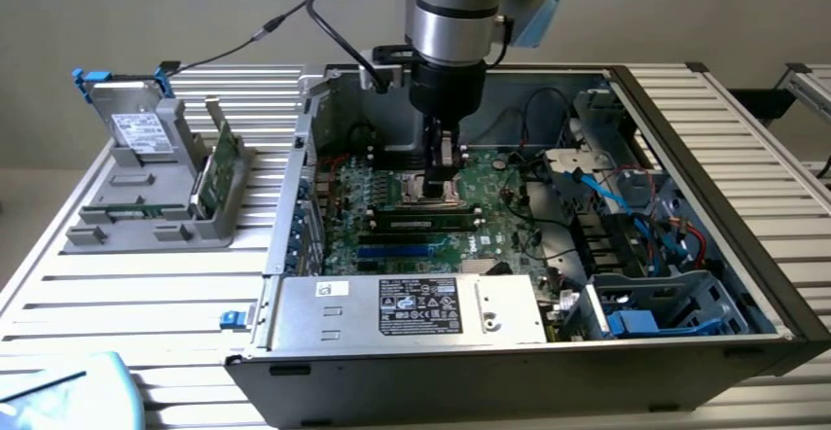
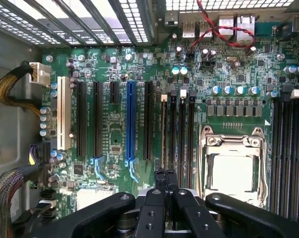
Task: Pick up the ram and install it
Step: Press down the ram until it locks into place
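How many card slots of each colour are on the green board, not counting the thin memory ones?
White slot: 1
Blue slot: 1
Black slots: 4, one of them short
Total: 6

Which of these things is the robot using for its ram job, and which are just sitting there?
For the job:
gripper, shut, over the motherboard
ram, seated on the motherboard

Just sitting there:
grey rack outside the case
power supply box
blue cables
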You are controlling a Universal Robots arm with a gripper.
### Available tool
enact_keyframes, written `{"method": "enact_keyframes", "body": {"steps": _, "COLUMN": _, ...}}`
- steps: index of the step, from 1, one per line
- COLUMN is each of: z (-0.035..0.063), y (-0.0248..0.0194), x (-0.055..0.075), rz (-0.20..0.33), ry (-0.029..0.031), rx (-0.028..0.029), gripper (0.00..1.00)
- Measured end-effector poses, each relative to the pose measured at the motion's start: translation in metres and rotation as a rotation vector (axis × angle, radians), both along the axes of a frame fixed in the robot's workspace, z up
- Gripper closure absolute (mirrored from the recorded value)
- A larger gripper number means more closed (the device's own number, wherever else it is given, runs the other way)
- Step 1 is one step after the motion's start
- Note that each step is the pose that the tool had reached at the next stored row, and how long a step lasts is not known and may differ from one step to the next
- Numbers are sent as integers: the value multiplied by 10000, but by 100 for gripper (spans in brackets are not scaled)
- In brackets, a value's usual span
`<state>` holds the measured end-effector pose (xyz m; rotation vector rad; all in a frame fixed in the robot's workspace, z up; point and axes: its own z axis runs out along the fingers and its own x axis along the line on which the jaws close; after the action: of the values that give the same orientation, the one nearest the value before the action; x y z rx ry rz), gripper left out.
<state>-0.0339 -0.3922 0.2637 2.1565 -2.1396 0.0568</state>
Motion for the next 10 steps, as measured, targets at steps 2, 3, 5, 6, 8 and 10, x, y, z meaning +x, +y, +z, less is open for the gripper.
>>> {"method": "enact_keyframes", "body": {"steps": 2, "z": 17, "y": 0, "x": 9, "rz": 7, "ry": 0, "rx": 0, "gripper": 89}}
{"method": "enact_keyframes", "body": {"steps": 3, "z": 24, "y": 0, "x": 13, "rz": 9, "ry": 0, "rx": 0, "gripper": 89}}
{"method": "enact_keyframes", "body": {"steps": 5, "z": 39, "y": 0, "x": 26, "rz": 19, "ry": 0, "rx": 1, "gripper": 89}}
{"method": "enact_keyframes", "body": {"steps": 6, "z": 41, "y": 0, "x": 30, "rz": 21, "ry": -1, "rx": 3, "gripper": 89}}
{"method": "enact_keyframes", "body": {"steps": 8, "z": 41, "y": 0, "x": 31, "rz": 20, "ry": -1, "rx": 3, "gripper": 89}}
{"method": "enact_keyframes", "body": {"steps": 10, "z": 42, "y": 0, "x": 31, "rz": 21, "ry": 0, "rx": 2, "gripper": 89}}
